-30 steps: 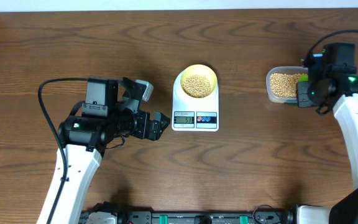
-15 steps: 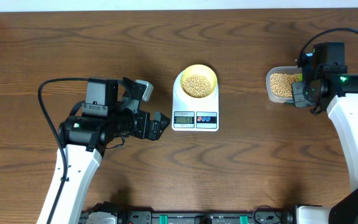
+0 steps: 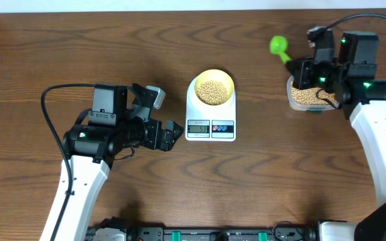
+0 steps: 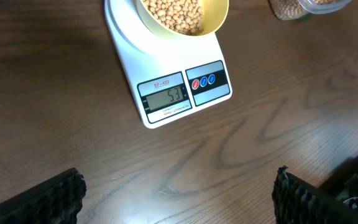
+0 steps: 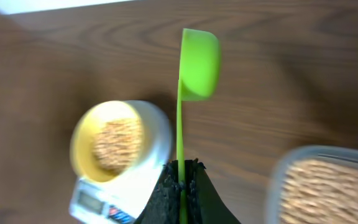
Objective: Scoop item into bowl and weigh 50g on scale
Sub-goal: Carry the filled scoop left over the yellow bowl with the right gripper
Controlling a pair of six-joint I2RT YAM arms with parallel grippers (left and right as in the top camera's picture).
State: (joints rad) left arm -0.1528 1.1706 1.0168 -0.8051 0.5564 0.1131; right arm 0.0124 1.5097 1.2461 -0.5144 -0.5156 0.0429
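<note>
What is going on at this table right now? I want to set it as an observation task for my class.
A two-armed robot is weighing out beans. The right gripper is shut on the handle of a green scoop, held in the air beside a clear tub of beans. The yellow bowl sits on the white scale, already holding a heap of beans, and the display is lit. The left gripper hangs open and empty near the front of the scale.
</note>
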